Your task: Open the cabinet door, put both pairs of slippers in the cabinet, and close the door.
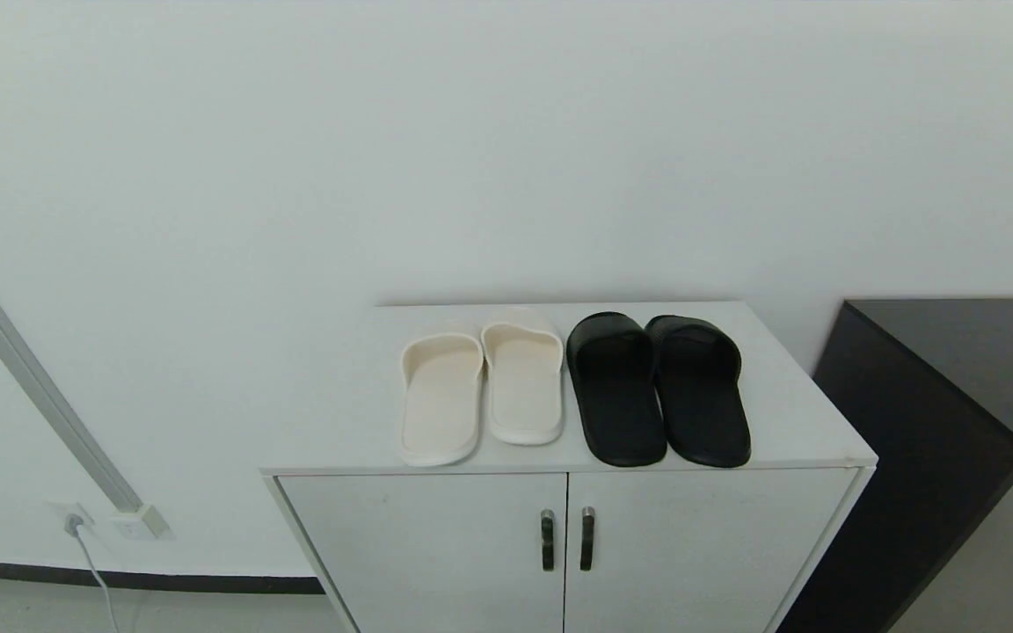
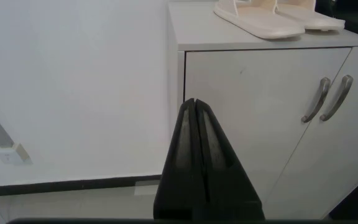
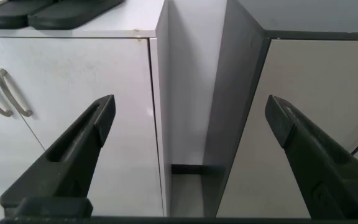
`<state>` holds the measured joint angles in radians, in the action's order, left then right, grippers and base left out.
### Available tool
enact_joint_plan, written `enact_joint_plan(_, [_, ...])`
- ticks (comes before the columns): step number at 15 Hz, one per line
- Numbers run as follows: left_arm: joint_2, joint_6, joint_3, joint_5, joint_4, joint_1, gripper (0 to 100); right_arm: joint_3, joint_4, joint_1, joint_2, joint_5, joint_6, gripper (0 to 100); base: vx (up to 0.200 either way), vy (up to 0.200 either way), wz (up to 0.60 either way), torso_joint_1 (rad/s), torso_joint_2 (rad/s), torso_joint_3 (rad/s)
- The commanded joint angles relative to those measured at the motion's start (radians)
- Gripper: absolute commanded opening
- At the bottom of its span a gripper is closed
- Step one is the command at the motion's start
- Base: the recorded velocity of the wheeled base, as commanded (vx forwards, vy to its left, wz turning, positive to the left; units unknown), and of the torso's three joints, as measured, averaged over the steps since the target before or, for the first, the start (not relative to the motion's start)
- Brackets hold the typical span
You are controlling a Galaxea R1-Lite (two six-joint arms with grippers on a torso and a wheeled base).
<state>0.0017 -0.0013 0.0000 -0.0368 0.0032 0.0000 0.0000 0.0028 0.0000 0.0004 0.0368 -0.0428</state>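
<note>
Cabinet (image 1: 788,413): white, against the wall, at 6 o'clock in the head view. Both doors are shut.
Left door (image 1: 419,554): flush with the front, its handle (image 1: 547,539) at the centre seam.
Right door (image 1: 691,554): also flush, its handle (image 1: 586,538) just beside the other (the two hang upright, side by side).
White slippers (image 1: 480,391): a pair on the cabinet top, toes toward the wall and heels at the front edge. They lie at 9 o'clock of the dark pair.
Black slippers (image 1: 656,387): a pair on the same top, touching each other, at 3 o'clock of the white pair and just beside it.
Left gripper (image 2: 195,109): fingers pressed together, holding nothing. It sits in front of the left door near the cabinet's left front edge, below the level of the top. Seen from the robot, the white slippers lie up at about 1 o'clock of it and the handles at about 3 o'clock, both apart from it.
Right gripper (image 3: 189,106): fingers spread wide, nothing between them. It faces the narrow gap between the white cabinet and the dark cabinet (image 1: 937,396). The black slippers lie up at about 11 o'clock of it and the handles at about 9 o'clock, well apart.
Wall socket (image 1: 76,519): low on the wall at 8 o'clock of the cabinet, with a cable plugged in.
</note>
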Motion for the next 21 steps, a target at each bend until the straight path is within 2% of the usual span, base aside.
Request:
enact_joint_plan(1, [0.001,0.0,0.0,0.0,0.0,0.0,0,0.0,0.0,0.0,0.001,0.002,0.0,100,0.0,0.0,0.0,0.0,0.0,0.0])
enact_joint_plan(7, [0.001,-0.002,0.0,0.0,0.0,0.0,0,0.0,-0.003,-0.002,0.0,-0.012,0.006,100,0.0,0.0,0.0,0.0,0.0,0.0])
enact_joint_plan(8, [0.001,-0.002,-0.002,-0.002,0.0,0.0,0,-0.051,-0.017,-0.002,0.018,-0.015,0.021,100,0.0,0.0,0.0,0.0,0.0,0.0])
enact_joint_plan(9, [0.001,-0.002,0.0,-0.002,0.0,0.0,0,-0.25,0.01,0.008,0.13,-0.014,0.135,100,0.0,0.0,0.0,0.0,0.0,0.0])
enact_joint_plan(10, [0.001,-0.002,0.0,-0.002,0.0,0.0,0,-0.293,0.042,0.006,0.174,-0.009,0.176,100,0.0,0.0,0.0,0.0,0.0,0.0])
enact_joint_plan(11, [0.001,-0.003,-0.002,0.0,0.0,0.0,0,-0.301,0.089,0.009,0.22,0.021,0.096,100,0.0,0.0,0.0,0.0,0.0,0.0])
enact_joint_plan(13, [0.001,-0.002,0.0,0.0,0.0,0.0,0,-0.265,0.106,0.011,0.331,0.114,0.063,100,0.0,0.0,0.0,0.0,0.0,0.0])
enact_joint_plan(14, [0.001,0.0,0.0,-0.002,0.0,0.0,0,-0.267,0.075,0.014,0.403,0.137,0.06,100,0.0,0.0,0.0,0.0,0.0,0.0])
enact_joint_plan(17, [0.001,0.0,0.0,-0.002,0.0,0.0,0,-0.273,-0.139,0.078,0.648,0.175,0.061,100,0.0,0.0,0.0,0.0,0.0,0.0])
enact_joint_plan(19, [0.001,0.0,0.0,-0.002,0.0,0.0,0,-0.293,-0.228,0.178,0.797,0.167,0.08,100,0.0,0.0,0.0,0.0,0.0,0.0])
enact_joint_plan(21, [0.001,0.001,-0.002,-0.003,0.0,0.0,0,-0.341,-0.264,0.239,0.882,0.152,0.103,100,0.0,0.0,0.0,0.0,0.0,0.0])
